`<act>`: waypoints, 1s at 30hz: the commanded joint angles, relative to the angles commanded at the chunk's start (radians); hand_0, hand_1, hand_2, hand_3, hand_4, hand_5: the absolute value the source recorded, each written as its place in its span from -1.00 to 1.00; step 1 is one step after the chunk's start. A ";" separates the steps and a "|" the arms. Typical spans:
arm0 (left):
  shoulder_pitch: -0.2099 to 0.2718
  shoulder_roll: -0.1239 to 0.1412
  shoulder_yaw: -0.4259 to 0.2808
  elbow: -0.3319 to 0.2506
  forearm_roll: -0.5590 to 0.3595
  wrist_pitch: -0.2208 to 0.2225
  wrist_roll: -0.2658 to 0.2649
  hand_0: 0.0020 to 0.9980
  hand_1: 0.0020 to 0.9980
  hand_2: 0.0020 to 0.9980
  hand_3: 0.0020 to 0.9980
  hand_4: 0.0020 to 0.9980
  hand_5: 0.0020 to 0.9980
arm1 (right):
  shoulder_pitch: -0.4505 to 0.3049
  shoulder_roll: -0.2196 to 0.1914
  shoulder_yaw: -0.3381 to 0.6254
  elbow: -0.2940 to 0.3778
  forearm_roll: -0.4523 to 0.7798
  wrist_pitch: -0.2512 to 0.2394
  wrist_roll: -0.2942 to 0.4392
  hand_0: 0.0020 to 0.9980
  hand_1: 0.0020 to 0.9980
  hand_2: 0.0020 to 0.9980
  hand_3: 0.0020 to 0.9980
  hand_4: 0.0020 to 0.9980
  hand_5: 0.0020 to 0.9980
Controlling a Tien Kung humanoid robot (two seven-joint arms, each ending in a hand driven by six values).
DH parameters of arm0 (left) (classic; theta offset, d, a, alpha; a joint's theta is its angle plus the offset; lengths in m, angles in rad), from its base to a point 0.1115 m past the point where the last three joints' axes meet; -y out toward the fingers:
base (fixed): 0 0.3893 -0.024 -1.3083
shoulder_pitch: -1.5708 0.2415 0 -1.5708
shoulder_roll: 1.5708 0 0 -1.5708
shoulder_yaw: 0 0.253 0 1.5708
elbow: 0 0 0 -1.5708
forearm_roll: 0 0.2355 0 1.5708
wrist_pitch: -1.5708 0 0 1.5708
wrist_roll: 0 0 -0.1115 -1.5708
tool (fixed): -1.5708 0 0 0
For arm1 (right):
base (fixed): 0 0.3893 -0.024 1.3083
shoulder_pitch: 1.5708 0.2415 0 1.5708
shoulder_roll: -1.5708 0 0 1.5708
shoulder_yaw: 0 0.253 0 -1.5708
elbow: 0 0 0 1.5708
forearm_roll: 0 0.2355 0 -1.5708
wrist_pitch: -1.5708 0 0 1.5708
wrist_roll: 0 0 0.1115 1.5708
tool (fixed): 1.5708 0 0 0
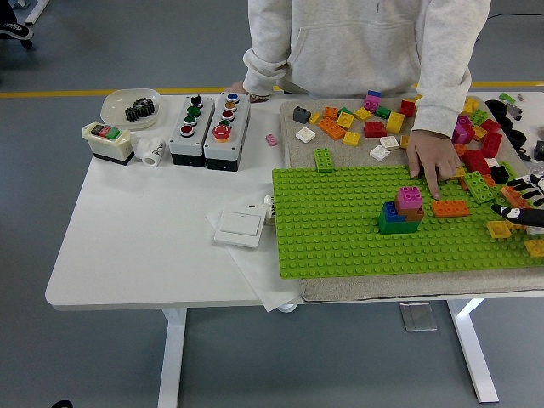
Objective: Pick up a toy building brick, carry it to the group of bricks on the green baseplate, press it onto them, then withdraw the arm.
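Orange brick [450, 208] lies under a person's fingertip [436, 194]; right hand [520, 204] (grip unclear) nearby.

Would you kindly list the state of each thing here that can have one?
Green baseplate: flat on the cloth.
Stacked bricks, pink on top: pressed onto the baseplate.
Flat orange brick: lying on the baseplate, person's hand fingertip touching it.
Small green brick: at the baseplate's far edge.
Robot's right hand: at the right edge, grip unclear.
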 joint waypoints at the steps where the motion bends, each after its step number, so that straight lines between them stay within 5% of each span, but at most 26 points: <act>1: 0.001 0.000 -0.001 0.000 0.002 0.000 0.000 0.72 0.74 0.75 0.31 0.48 0.26 | -0.003 -0.002 0.003 0.008 -0.004 0.004 -0.002 0.23 0.32 0.43 0.43 0.75 0.01; 15: 0.006 -0.001 -0.018 0.001 0.025 0.001 -0.002 0.71 0.73 0.75 0.30 0.47 0.26 | -0.035 -0.028 0.065 0.138 -0.079 0.016 -0.015 -0.13 0.14 0.35 0.34 0.75 0.01; 30: 0.011 0.002 -0.031 0.002 0.043 -0.001 0.001 0.71 0.73 0.73 0.30 0.47 0.26 | -0.067 -0.056 0.123 0.283 -0.159 0.005 -0.049 -0.20 0.11 0.34 0.32 0.74 0.01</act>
